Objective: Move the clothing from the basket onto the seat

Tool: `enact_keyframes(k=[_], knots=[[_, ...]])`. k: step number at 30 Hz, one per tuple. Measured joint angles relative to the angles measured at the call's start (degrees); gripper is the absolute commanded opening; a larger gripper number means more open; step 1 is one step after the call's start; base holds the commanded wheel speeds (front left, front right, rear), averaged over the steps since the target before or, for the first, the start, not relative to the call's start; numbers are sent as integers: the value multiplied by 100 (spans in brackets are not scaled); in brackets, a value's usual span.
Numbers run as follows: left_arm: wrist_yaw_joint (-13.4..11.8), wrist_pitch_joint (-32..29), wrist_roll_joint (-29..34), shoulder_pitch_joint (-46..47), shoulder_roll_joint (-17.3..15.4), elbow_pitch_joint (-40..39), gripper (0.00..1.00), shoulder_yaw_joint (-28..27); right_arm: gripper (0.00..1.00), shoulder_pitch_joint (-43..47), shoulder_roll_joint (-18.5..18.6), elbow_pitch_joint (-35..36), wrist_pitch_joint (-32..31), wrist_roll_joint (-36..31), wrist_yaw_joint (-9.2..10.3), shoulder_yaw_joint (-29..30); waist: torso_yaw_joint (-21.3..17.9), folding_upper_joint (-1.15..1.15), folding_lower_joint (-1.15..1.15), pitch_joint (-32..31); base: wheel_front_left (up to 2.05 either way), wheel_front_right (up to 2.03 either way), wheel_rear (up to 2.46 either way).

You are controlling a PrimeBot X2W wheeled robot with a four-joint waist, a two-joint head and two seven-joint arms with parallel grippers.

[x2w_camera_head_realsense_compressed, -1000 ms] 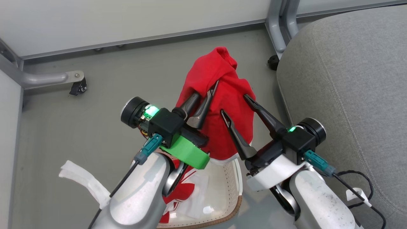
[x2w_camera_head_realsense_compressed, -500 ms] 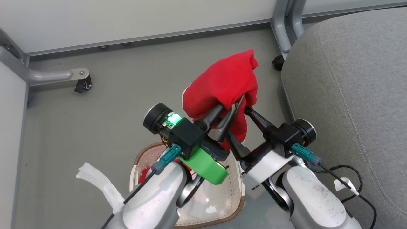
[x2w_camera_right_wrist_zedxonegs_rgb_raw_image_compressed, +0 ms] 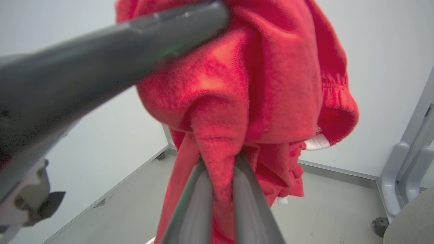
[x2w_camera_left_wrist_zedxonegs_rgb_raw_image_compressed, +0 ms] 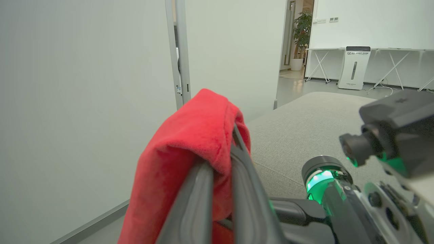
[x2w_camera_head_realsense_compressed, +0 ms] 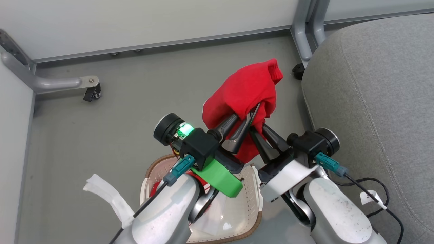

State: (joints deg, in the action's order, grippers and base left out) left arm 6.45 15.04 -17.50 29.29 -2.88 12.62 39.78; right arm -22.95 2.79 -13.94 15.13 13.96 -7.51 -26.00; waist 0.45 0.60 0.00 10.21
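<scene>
Basket sits nearest, at 6 o'clock in the head view, partly under the 2 forearms, with a scrap of red cloth showing at its 9 o'clock side. Above it, near the centre, the left gripper is pinched tight on the plain red garment, which drapes over its fingers in a bunch. The right gripper, at 5 o'clock of that bunch, has its fingers drawn together on a lower fold. 1 second ago they were spread wide and gripped nothing, and the garment hung long, down to the basket's far rim; now it is gathered up shorter. The ribbed cuff points toward 2 o'clock, near the grey seat along the 3 o'clock side, but the garment and the seat are apart.
</scene>
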Motion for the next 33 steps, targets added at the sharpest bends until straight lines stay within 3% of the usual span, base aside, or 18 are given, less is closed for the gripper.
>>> enact_keyframes(k=[3, 5, 6, 7, 22, 33], knots=[[0, 0, 10, -16, 0, 8, 0, -15, 0, 5, 0, 60, 0, 0, 0, 60, 11, 0, 0, 2, 0, 0, 0], [-35, 0, 30, -24, 0, 8, 40, -26, 0, 7, 0, 92, 0, 0, 0, 99, 17, 0, 0, 3, 0, 0, 0], [-40, 0, 41, -27, 0, 3, 48, -35, 0, 7, 0, 107, 0, 0, 0, 118, 18, 0, 0, 4, 0, 0, 0], [-42, 0, 42, -38, 0, -4, 100, -44, 0, 7, -1, 114, 0, 0, 0, 141, 20, 0, 0, 5, 0, 0, 0], [-68, 10, 370, -261, 1, -69, 100, -134, 0, 81, -1, 124, 0, -170, 0, 792, -17, 0, 0, -43, 0, 0, 0], [-26, 10, 723, -500, -10, -104, 100, -458, 0, 309, 0, 303, 0, -580, 0, 1452, -583, 0, 0, -39, 0, 0, 0]])
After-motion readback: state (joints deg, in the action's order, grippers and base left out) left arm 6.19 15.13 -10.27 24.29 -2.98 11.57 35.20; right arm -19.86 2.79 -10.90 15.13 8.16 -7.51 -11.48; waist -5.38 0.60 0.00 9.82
